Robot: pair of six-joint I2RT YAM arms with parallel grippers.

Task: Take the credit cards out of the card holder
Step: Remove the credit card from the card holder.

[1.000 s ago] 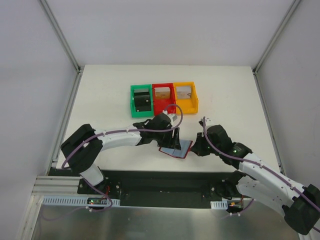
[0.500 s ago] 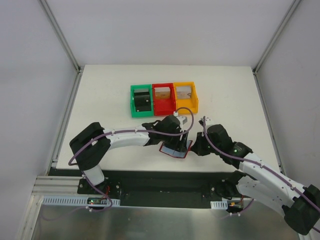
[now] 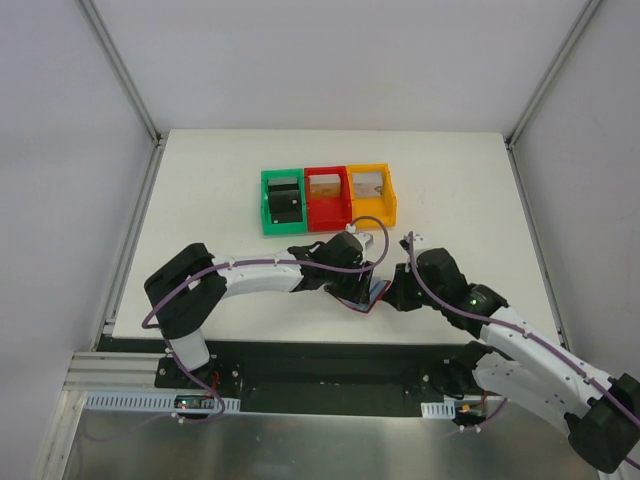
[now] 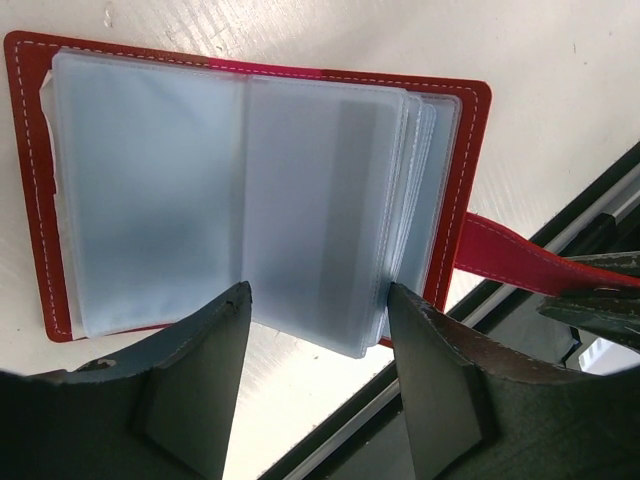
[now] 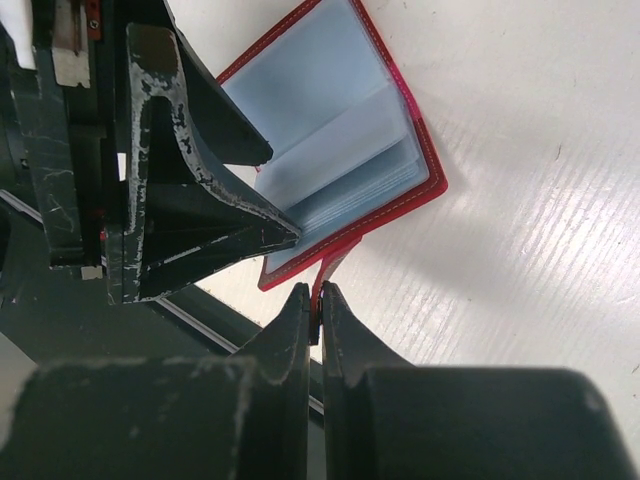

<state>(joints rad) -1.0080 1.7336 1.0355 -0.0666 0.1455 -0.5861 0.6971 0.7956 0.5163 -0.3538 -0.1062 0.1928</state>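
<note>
**Top external view:** the left arm reaches low across the table [image 3: 200,170] toward its near edge. The left gripper [image 3: 358,284] is directly over the card holder [image 3: 375,296], which lies just in front of the green bin [image 3: 281,201], red bin [image 3: 327,197] and yellow bin [image 3: 371,192]. The right arm is folded inward, with the right gripper [image 3: 394,294] touching the holder's right side.

**Left wrist view:** the card holder [image 4: 35,200] lies open, its stack of frosted sleeves [image 4: 310,210] facing up. The left gripper [image 4: 318,300] has its jaws spread apart and empty, straddling the near edge of the sleeve stack. A greyer band in one sleeve may be a card. The credit cards cannot be made out with certainty and are judged to be inside the sleeves, none yet removed.

**Right wrist view:** the right gripper [image 5: 316,298] is pinched tight on the red tab strap [image 5: 331,266], holding that side of the open card holder [image 5: 425,165] up off the table.

**Step in hand:** brace the holder and approach for the first card. The next move calls for the left fingers to close on a single card edge rather than the sleeve bundle. They should then draw it out along the sleeve opening while the right arm keeps the strap taut.
</note>
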